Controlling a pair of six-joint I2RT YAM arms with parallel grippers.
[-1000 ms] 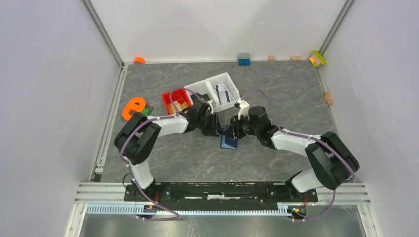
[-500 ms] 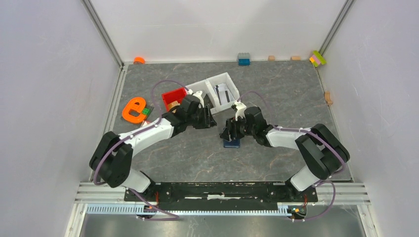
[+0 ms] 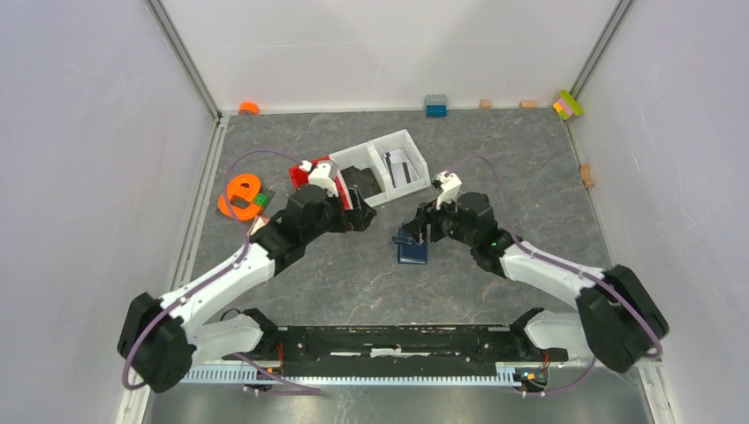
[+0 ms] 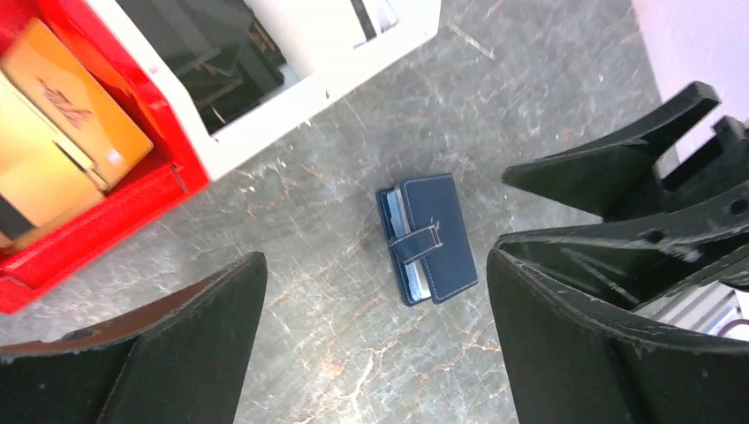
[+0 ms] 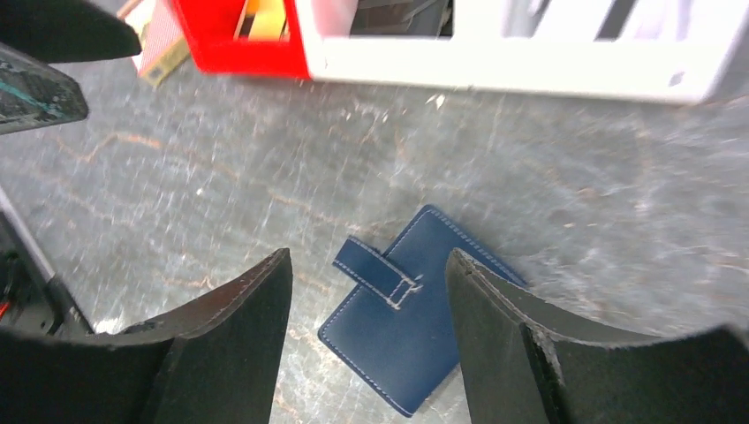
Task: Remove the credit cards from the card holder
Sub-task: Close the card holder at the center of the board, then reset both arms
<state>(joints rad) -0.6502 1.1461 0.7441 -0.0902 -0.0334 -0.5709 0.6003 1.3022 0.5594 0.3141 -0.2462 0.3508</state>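
The navy card holder [image 3: 412, 251] lies folded flat on the grey table, strap tab across it, touched by neither gripper. Pale edges show at its open side [image 4: 415, 281]; I cannot tell whether they are cards. My left gripper [image 3: 358, 217] hovers open to its left, beside the red bin; the holder [image 4: 433, 238] shows beyond its wide jaws [image 4: 375, 258]. My right gripper [image 3: 412, 233] hangs open just above the holder [image 5: 424, 309], which lies below the gap between its fingers [image 5: 366, 256]. Light and dark credit cards [image 3: 397, 166] lie in the white bin's right compartment.
The white two-part bin [image 3: 395, 138] and the red bin [image 3: 300, 174] with brown pieces [image 4: 79, 97] stand behind the grippers. An orange letter [image 3: 240, 194] lies at the left. Small bricks [image 3: 435, 105] line the back wall and right edge [image 3: 586, 174].
Both grippers were close together at the holder. The left arm has swung away left towards the bins and opened wide. The right gripper has opened and drawn back, and the holder lies flat.
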